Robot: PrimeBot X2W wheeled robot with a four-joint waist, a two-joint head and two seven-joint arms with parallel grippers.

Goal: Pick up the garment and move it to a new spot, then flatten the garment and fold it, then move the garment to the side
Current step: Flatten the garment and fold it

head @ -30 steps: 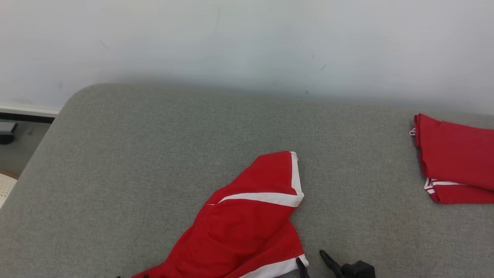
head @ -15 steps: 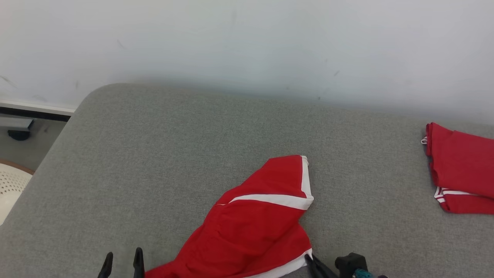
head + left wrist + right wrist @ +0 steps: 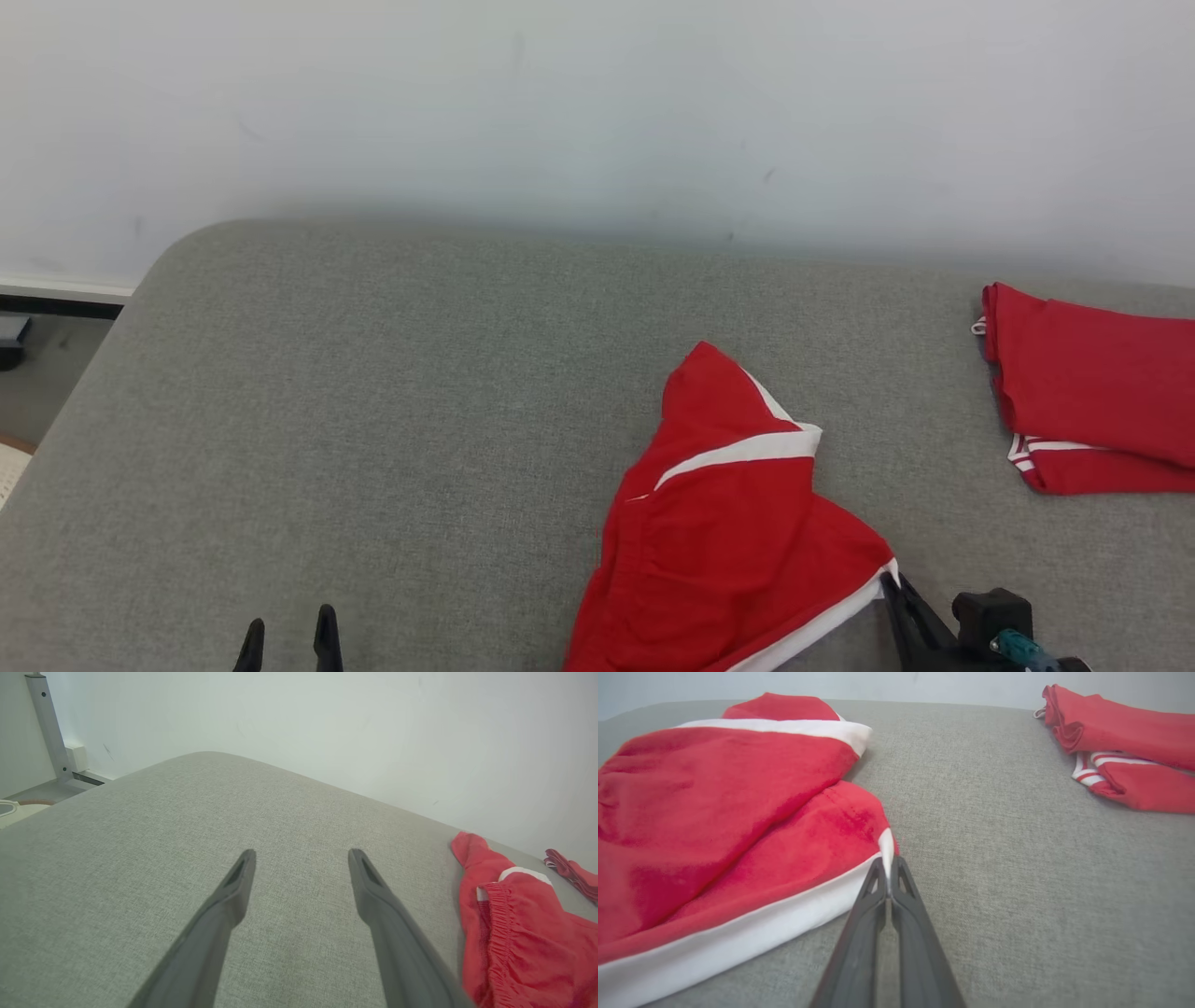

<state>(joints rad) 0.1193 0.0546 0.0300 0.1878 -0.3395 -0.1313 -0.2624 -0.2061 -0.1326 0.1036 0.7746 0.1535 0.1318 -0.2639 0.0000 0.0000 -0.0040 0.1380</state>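
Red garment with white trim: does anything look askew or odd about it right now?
Yes: the red garment with white trim lies crumpled on the grey fabric surface, one part folded over itself, not flat. The right gripper pinches its white-edged corner; the left gripper hangs open off the cloth. No damage shows.

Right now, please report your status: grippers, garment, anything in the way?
Right gripper shut on garment, white-trimmed corner. Left gripper open over grey cushion. Folded red clothes lie apart at far right, not in the way.
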